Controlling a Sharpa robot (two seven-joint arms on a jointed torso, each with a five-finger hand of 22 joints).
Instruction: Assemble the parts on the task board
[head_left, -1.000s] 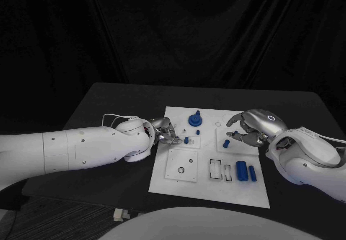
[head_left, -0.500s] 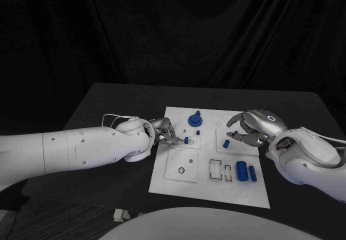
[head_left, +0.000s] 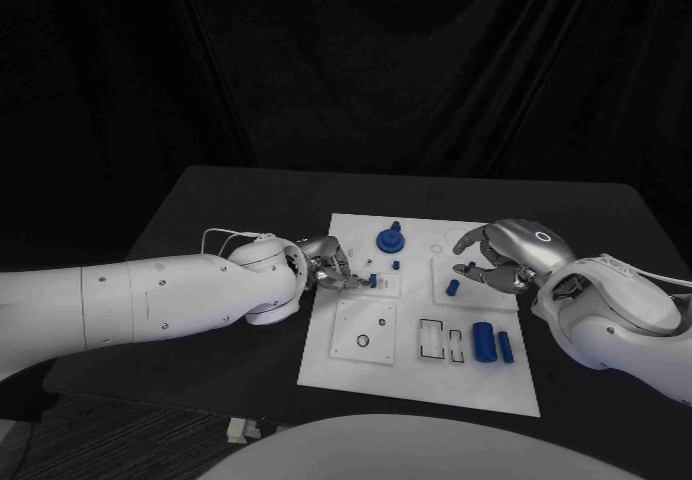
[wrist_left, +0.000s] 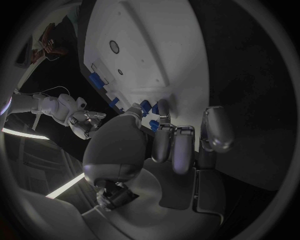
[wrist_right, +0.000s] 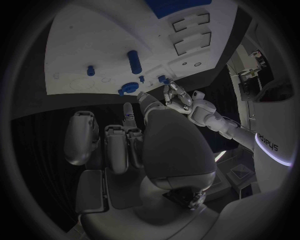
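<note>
Here, two blue cylinders (head_left: 493, 342) side by side, lengthwise.

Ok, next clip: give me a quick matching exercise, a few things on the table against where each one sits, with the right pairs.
Things:
1. left hand
2. right hand
3. round blue part
4. two blue cylinders

Places:
A. lying side by side on the near right part of the task board
B. at the board's left edge, fingers reaching onto it
C. over the board's right side
D. standing near the board's far edge

Pairs: 1-B, 2-C, 3-D, 4-A
</note>
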